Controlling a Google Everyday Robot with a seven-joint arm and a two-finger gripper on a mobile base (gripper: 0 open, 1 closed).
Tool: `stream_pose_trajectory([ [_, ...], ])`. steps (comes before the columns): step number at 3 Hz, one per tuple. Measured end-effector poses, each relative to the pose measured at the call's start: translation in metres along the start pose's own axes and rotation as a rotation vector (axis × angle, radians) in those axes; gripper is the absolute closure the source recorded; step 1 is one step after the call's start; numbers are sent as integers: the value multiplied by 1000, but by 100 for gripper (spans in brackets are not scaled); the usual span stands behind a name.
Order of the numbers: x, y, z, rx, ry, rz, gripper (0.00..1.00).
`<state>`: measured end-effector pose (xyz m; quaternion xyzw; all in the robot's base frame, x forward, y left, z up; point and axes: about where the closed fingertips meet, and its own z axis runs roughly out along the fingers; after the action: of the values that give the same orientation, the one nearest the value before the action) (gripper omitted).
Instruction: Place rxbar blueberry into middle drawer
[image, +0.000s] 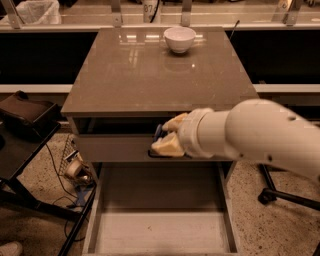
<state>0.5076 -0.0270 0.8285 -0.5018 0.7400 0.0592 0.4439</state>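
My gripper (167, 139) hangs in front of the cabinet, level with the upper drawer front (110, 148) and above the open middle drawer (160, 230). Its pale fingers (169, 146) are shut on the rxbar blueberry (158, 132), a dark navy flat wrapper of which only a thin edge shows between and under them. The middle drawer is pulled out toward me, with a bare pale floor and low side walls. My arm reaches in from the right and hides the right part of the cabinet front.
A white bowl (179, 38) stands at the back of the brown cabinet top (150, 75). A black stand (25, 125) and cables (75, 172) are on the floor to the left. A chair base (285, 196) is to the right.
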Motion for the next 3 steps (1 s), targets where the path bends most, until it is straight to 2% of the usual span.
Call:
stream_pose_trajectory([
  [1,35,64,21,-108,27,-37,100],
  [2,73,97,31,-175,67,-33,100],
  [3,72,101,47,-199,47,-13,100],
])
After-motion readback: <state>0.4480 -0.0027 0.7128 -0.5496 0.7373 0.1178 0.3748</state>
